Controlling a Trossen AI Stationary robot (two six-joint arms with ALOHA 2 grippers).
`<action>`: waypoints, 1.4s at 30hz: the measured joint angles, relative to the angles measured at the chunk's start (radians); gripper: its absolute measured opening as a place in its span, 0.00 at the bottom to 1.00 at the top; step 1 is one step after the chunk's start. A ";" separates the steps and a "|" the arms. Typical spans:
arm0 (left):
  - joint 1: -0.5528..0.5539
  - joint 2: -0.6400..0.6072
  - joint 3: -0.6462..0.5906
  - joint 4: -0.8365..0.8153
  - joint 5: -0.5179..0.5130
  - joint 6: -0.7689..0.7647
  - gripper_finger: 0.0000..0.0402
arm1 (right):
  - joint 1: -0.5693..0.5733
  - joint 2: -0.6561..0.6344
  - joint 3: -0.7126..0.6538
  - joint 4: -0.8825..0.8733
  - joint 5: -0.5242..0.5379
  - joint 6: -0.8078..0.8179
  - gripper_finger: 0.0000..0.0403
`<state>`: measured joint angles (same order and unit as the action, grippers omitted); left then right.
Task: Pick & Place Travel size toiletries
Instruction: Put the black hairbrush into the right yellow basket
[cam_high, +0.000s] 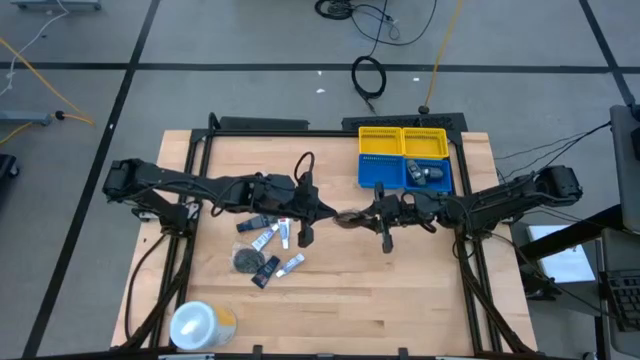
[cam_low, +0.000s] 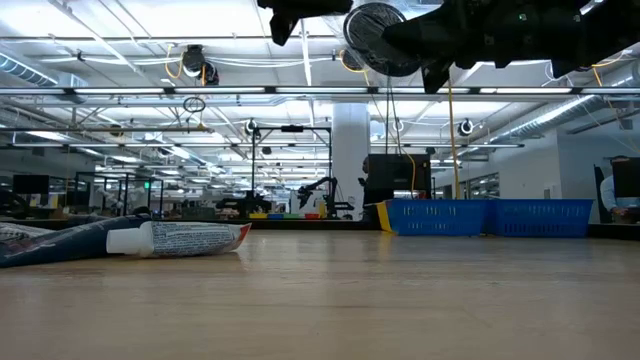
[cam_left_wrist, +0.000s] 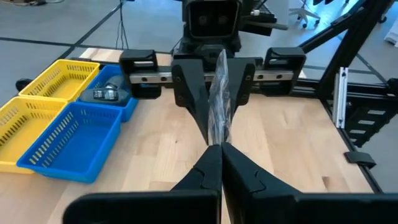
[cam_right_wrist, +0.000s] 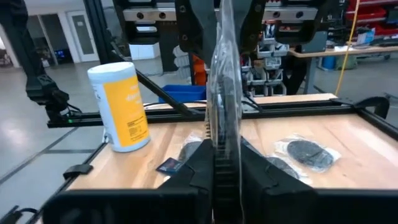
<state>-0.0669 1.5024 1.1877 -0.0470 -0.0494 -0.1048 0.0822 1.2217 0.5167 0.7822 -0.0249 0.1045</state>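
Because the bins (cam_high: 405, 160) stand on the right arm's side of the table (cam_high: 400, 300), I read this as a hand-over in mid-air above the table's middle. The left gripper (cam_high: 335, 214) is clenched on one edge of a wrapped dark round piece (cam_high: 349, 216). The right gripper (cam_high: 364, 214) faces it and is pinched on the opposite edge, so both arms carry the piece for now.

It hangs well clear of the wood. It stands on edge, its flat round face (cam_low: 380, 40) turned toward the table's front, and its plane runs along the line between the two wrists. Being round, it has no real long axis; only the clear wrap (cam_left_wrist: 219, 93) stretches from pinch to pinch.

The other loose toiletries (cam_high: 265, 245) lie on the left half, near the white-and-yellow roll (cam_high: 200, 323).
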 joint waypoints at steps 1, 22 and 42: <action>0.000 0.000 0.000 0.001 -0.001 -0.003 0.01 | 0.000 0.000 0.000 0.000 -0.001 0.008 0.07; -0.001 0.000 0.000 -0.008 -0.115 -0.004 0.37 | -0.046 -0.118 0.000 -0.281 0.124 -0.002 0.05; -0.001 -0.001 0.000 -0.010 -0.082 -0.036 0.37 | -0.262 -0.390 0.000 -0.892 0.697 -0.173 0.05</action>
<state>-0.0677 1.5017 1.1873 -0.0566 -0.1318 -0.1406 -0.1802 0.8318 0.5167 -0.1101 0.6718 -0.0688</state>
